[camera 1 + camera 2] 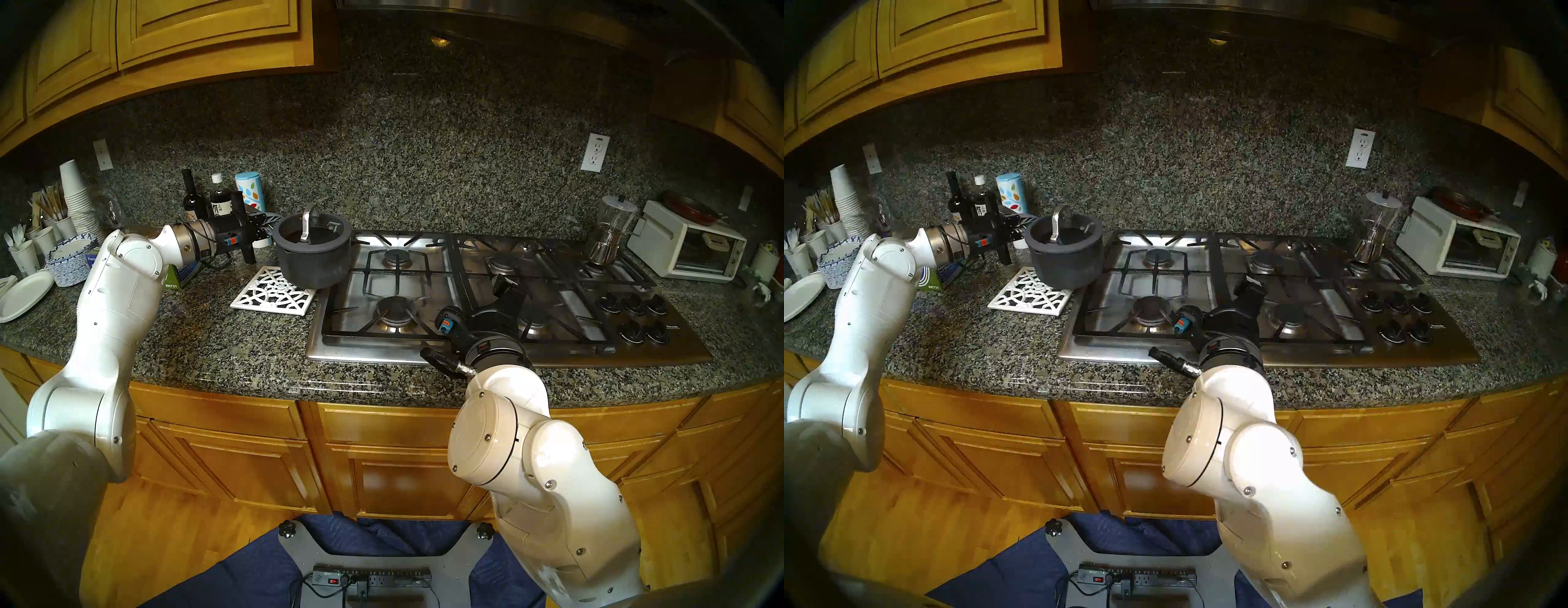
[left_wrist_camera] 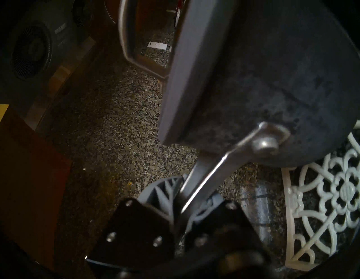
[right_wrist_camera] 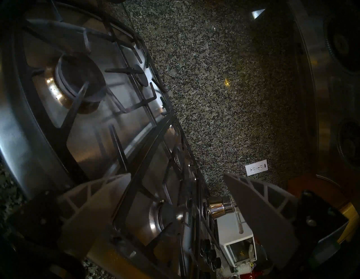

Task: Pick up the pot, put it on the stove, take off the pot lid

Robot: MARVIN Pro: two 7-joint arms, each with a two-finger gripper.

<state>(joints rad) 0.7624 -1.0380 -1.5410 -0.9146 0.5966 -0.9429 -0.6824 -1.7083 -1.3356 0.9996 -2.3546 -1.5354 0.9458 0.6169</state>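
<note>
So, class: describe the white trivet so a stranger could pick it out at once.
Start at the stove and move to the granite counter off its left edge. The white trivet lies flat there, below the held pot; it alone is square, with lacy cut-outs.

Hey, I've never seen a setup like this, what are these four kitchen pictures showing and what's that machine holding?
It is a robot with two white arms, each ending in a two-fingered end effector. The two wide pictures come from cameras on its head, looking down at a granite counter. The other two come from cameras on its wrists. The left end effector is shut on the long metal handle of a dark grey pot, carried in the air between a white trivet and the gas stove. The glass lid is on the pot. The right end effector is open and holds nothing, above the stove. A coffee maker stands on the stove's far right burner, a toaster oven beside it.
</note>
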